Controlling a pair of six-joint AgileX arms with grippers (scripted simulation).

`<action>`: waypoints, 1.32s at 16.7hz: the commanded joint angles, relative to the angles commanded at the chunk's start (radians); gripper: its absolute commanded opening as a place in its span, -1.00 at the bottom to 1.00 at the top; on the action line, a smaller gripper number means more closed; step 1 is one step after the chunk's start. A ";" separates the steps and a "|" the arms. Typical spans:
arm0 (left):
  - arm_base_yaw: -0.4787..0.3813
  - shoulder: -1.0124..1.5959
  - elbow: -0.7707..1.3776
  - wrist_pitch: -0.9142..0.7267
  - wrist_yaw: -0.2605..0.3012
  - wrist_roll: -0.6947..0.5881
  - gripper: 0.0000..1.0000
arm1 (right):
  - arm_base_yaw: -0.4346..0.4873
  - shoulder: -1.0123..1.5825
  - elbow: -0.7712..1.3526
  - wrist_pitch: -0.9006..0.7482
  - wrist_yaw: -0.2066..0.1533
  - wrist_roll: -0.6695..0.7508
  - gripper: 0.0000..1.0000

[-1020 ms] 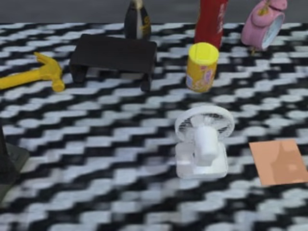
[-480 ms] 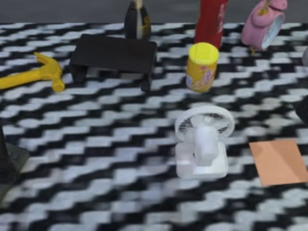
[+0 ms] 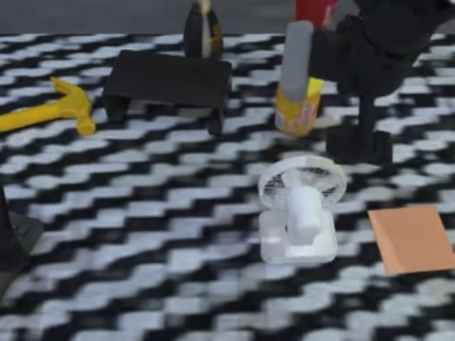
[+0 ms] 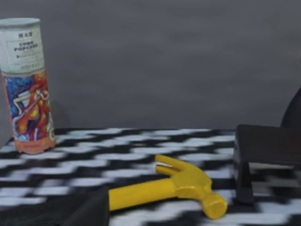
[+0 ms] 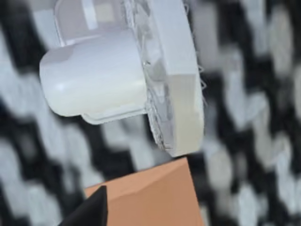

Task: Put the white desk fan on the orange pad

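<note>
The white desk fan (image 3: 302,206) stands on its square base right of the table's centre, grille head toward the back. The orange pad (image 3: 412,238) lies flat to its right, with a gap between them. My right arm reaches in from the back right, and its gripper (image 3: 359,144) hangs open and empty just behind and right of the fan's head. The right wrist view shows the fan (image 5: 122,75) and the pad (image 5: 150,197) below it, with one dark fingertip (image 5: 91,212) at the edge. My left arm (image 3: 11,241) stays parked at the left edge.
A yellow can (image 3: 298,114) stands right behind the fan, partly under my right arm. A black low stand (image 3: 167,78), a dark bottle (image 3: 202,32) and a yellow hammer (image 3: 53,106) sit at the back left. A popcorn can (image 4: 28,84) shows in the left wrist view.
My right arm has swung in from the right edge to behind the fan, covering the pink clock and most of the red can. Fan and pad have not moved.
</note>
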 joint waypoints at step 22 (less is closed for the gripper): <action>0.000 0.000 0.000 0.000 0.000 0.000 1.00 | 0.074 0.244 0.031 0.022 0.000 -0.118 1.00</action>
